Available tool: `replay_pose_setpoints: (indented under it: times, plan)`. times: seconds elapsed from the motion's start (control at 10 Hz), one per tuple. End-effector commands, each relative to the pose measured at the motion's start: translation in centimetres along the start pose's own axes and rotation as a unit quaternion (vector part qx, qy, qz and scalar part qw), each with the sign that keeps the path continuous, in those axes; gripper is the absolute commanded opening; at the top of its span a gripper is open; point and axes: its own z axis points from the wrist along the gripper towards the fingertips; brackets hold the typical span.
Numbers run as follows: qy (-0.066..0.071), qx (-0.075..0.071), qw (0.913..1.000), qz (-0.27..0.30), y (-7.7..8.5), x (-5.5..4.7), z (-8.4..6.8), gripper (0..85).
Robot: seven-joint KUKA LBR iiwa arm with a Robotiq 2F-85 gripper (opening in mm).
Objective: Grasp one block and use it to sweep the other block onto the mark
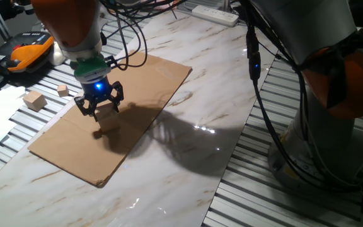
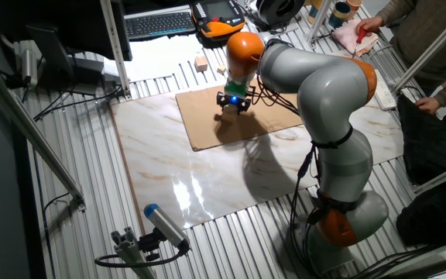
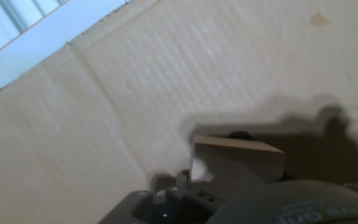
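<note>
Hovering low over the cardboard sheet (image 1: 131, 113), the gripper (image 1: 99, 108) has a tan block (image 1: 108, 113) between its fingers, apparently clamped on it, though one fixed view is dark there; hand view shows the block (image 3: 235, 163) close in front of the camera, over the cardboard (image 3: 104, 112); a dark round spot (image 3: 238, 135), possibly the mark, peeks just behind the block's top edge; two more wooden cubes, a bigger one (image 1: 35, 100) and a small one (image 1: 63, 91), sit off the cardboard on the worktop (image 1: 188, 157), well apart from the gripper.
</note>
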Motion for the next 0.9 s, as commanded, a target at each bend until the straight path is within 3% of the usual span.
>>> replay_pose_setpoints:
  times: [0.0,0.8]
  plan:
    - [0.0,0.001,1.0,-0.002,-0.12,-0.08,0.0,0.0]
    - [-0.003,0.009,0.9998,-0.017,-0.98,-1.06,0.42,0.0]
